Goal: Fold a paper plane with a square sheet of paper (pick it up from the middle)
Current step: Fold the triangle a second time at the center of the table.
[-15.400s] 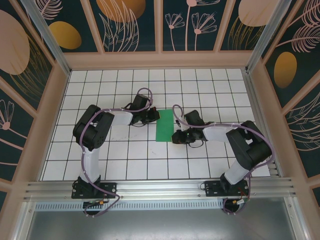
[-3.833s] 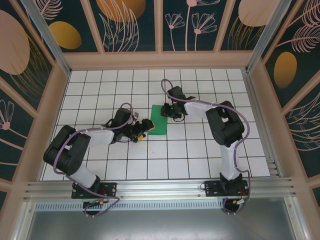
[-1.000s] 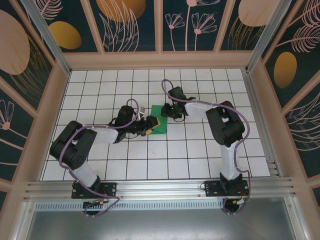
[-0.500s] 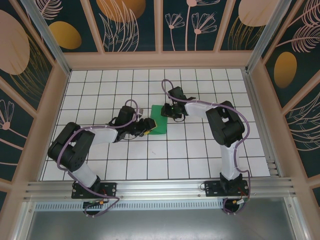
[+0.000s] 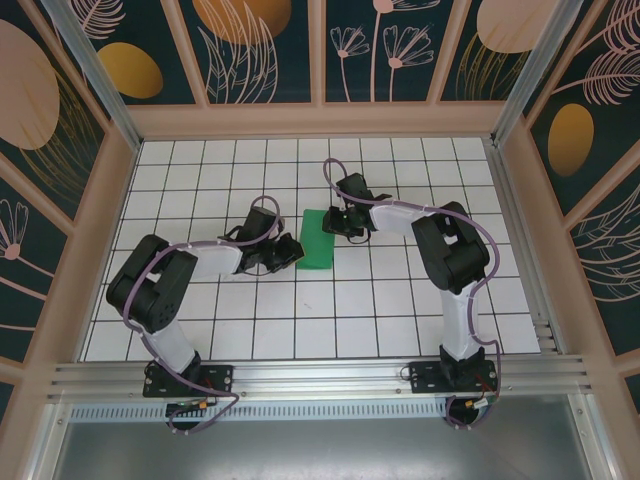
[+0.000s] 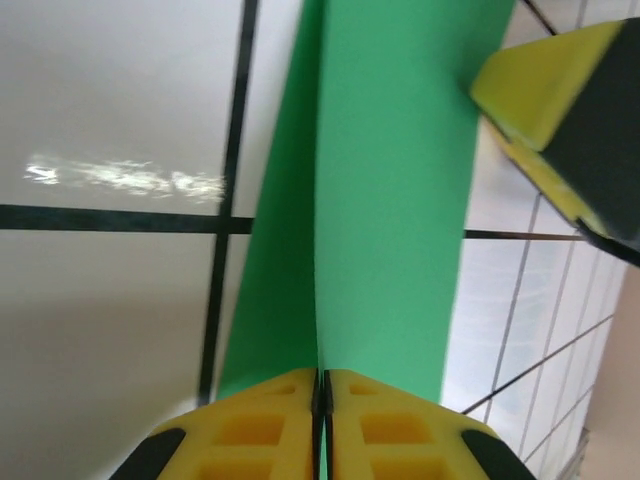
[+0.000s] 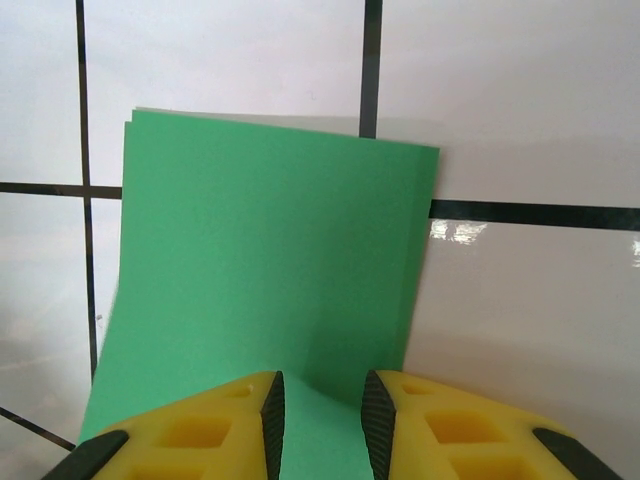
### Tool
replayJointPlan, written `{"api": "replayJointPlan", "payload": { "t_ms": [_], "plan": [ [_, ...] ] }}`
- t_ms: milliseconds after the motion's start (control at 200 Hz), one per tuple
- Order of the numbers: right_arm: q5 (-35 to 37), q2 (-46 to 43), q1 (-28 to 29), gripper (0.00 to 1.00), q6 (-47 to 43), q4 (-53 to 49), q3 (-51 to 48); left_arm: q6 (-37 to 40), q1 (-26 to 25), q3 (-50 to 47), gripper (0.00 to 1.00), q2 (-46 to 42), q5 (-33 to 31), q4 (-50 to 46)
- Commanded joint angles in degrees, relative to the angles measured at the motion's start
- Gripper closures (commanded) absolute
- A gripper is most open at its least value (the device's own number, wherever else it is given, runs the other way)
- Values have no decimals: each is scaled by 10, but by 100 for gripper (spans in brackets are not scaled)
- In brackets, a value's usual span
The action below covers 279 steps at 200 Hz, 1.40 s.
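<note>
Left gripper (image 6: 320, 378) is clenched: its yellow pads meet on a hairline seam and the crease of the green sheet of paper (image 6: 390, 200) runs straight into it, so it's pinching the sheet there. Ahead of those tips the sheet is cut off by the frame top, and a darker green face falls away left of the crease toward the tiled table (image 6: 110, 300). Right gripper (image 7: 322, 380) has its jaws parted by a narrow gap with green showing through. Its pads cover the sheet's near edge, and I can't tell if they touch it. Two offset layers show at the far-left corner ahead. In the left wrist view one right pad (image 6: 530, 85) sits up and right of the tips, half out of frame. In the top view the sheet lies between both grippers, and the left gripper's tips are hard to make out.
</note>
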Motion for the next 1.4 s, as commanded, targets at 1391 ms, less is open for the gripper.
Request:
{"api": "replayJointPlan", "payload": {
  "t_ms": [1391],
  "plan": [
    [-104, -11, -37, 69, -9, 20, -37, -66, -1, 14, 67, 52, 88, 190]
  ]
}}
